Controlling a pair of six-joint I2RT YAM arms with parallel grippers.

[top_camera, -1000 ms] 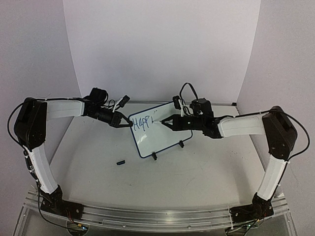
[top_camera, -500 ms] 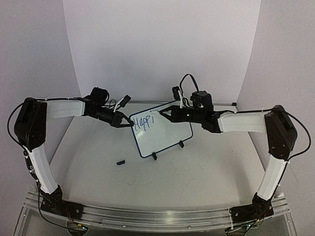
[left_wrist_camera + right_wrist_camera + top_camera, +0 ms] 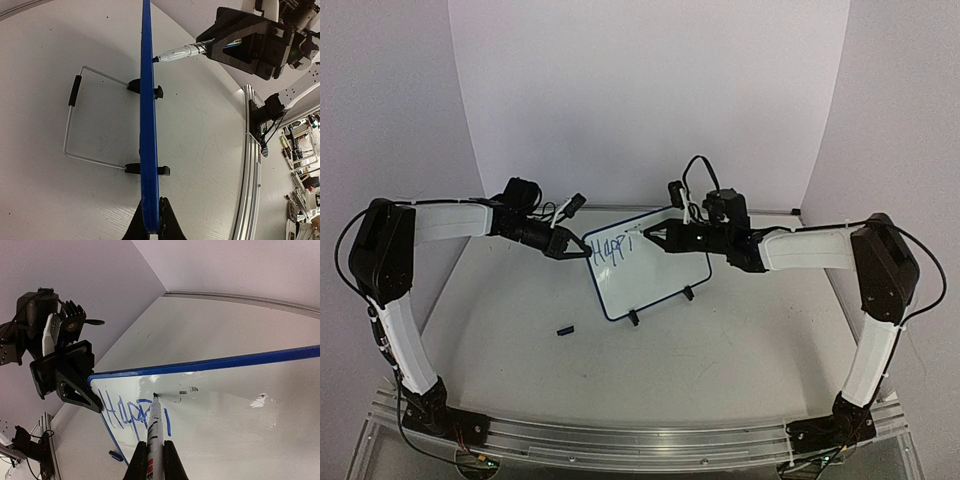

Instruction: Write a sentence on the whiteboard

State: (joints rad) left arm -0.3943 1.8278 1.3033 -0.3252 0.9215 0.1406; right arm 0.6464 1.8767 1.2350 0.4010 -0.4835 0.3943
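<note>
I am watching right tool point(image 3: 645, 236), gripping marker point(image 3: 155, 432), sitting higher than a second ago, at board point(image 3: 660, 280) top, left tool point(image 3: 577, 250) clamping its left rim

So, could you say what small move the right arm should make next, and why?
Probably move the marker in the right gripper just past the last stroke and start the next letter: the lettering on the whiteboard reads only "Happi", with blank board beyond.

Whiteboard point(image 3: 148, 125) face edge-on, unseen, in left wrist view
</note>
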